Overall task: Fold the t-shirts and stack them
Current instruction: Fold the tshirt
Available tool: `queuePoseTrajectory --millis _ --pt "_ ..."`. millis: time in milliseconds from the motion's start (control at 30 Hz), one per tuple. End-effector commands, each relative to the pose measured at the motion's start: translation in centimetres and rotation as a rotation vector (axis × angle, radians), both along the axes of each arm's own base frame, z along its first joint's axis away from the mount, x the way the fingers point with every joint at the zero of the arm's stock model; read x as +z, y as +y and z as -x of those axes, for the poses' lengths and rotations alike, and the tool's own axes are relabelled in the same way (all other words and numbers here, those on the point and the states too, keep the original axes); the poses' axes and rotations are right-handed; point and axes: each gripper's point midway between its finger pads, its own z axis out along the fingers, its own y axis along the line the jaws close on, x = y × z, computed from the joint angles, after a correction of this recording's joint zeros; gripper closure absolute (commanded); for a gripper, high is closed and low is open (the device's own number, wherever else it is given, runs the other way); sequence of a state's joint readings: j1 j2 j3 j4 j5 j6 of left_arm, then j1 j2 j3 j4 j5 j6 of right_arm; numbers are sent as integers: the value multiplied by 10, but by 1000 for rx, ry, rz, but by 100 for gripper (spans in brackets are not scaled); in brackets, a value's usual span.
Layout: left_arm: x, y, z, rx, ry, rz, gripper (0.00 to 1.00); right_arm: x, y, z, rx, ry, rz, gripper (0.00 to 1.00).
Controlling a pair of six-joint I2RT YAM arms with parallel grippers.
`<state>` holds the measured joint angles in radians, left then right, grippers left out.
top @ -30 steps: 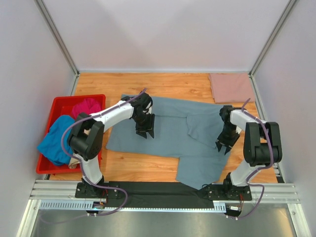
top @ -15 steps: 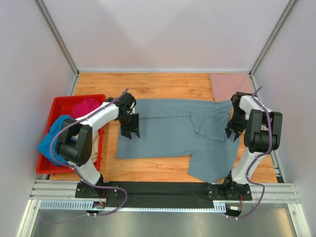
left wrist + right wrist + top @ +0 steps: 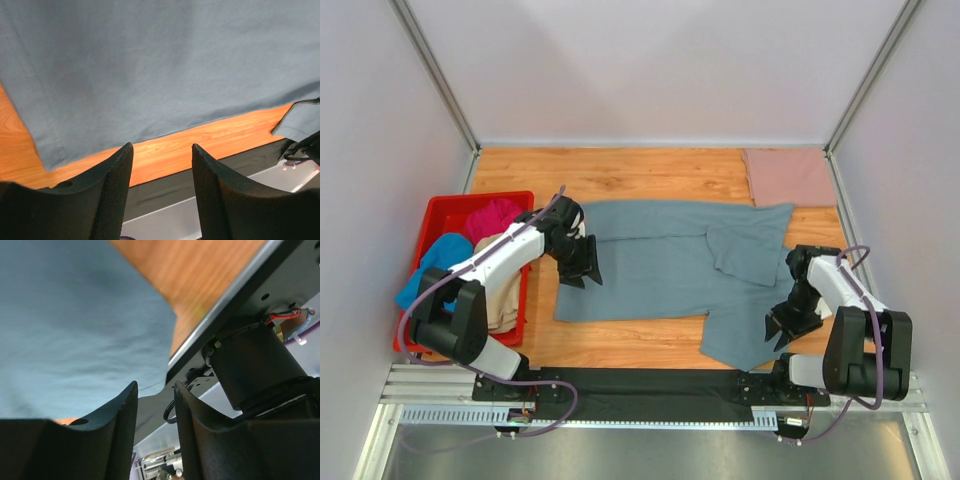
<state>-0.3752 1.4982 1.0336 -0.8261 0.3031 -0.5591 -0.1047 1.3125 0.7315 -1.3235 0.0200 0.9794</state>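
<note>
We see the left gripper [image 3: 582,268] and right gripper [image 3: 782,328] open (both empty) at the spread grey-blue t-shirt's [image 3: 655,268] edges.

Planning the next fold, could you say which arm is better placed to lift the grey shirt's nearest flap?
Likely right: the right claw is beside that grey shirt flap; the left claw is at its left edge.

Bright, even light from above, shadows faint. Right wrist view runs soft, fingers [image 3: 112,200] dark at six o'clock.
</note>
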Motion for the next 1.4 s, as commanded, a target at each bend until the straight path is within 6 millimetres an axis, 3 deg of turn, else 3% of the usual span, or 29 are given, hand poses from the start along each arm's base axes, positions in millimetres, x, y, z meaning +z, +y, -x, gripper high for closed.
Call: queuePoseTrajectory --millis 0,133,367,533,633,733,800,833,867,1000,1200,1367 --pt "-1 -5 4 9 23 49 42 -10 14 8 -102 -3 -17 62" --pt "-14 6 18 67 84 30 40 -21 15 11 -109 -16 12 59" --pt "-25 39 15 235 79 -38 37 -29 3 27 -108 4 99 55" --pt "-35 45 20 298 91 -41 36 -45 5 17 -130 -75 90 53" --pt "-42 50 19 342 93 -51 36 -49 -3 1 -122 -141 127 53" --pt "-48 57 21 369 95 -73 36 -47 -9 -11 -113 -171 157 57" --pt "-51 62 22 381 89 -93 37 -47 -11 -11 -114 -159 167 64" --pt "-51 63 23 389 90 -98 37 -48 -11 -9 -113 -154 165 68" --pt "-49 64 22 394 79 -94 37 -47 -10 -9 -112 -157 162 80" --pt "-45 70 27 411 68 -123 39 -45 -6 -6 -117 -187 142 98" --pt "-40 79 37 448 65 -159 40 -36 0 -4 -120 -220 107 100" --pt "-55 82 51 466 120 -183 43 -31 7 -6 -114 -236 65 100"
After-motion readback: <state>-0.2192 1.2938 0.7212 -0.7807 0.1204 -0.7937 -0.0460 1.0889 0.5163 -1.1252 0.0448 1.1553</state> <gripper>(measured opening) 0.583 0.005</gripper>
